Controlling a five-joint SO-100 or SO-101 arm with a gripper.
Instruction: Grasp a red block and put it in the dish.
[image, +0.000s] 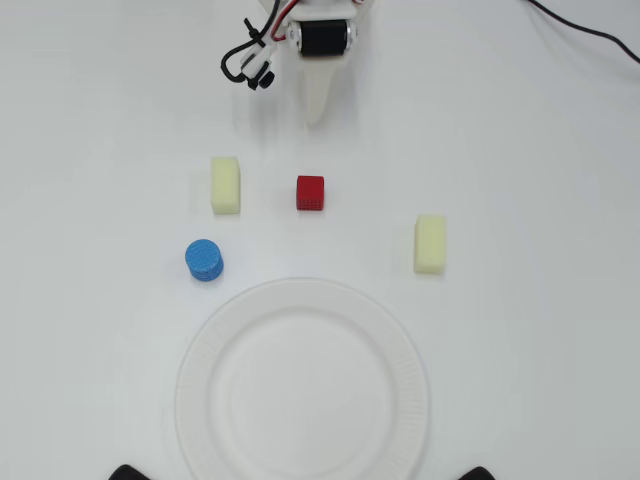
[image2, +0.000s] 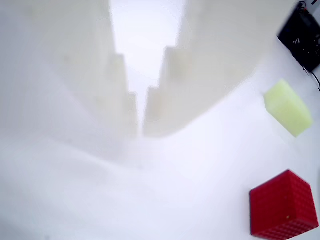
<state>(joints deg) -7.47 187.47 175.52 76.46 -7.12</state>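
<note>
One end effector (image: 317, 118) above red block (image: 311, 193)

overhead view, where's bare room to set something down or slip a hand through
The plate is empty. The table is bare right of the right yellow block and left of the left yellow block. Tightest spots: between that left block and the red block, and around the blue cylinder.

Finely textured red block (image: 311, 193), seemingly foam
</note>
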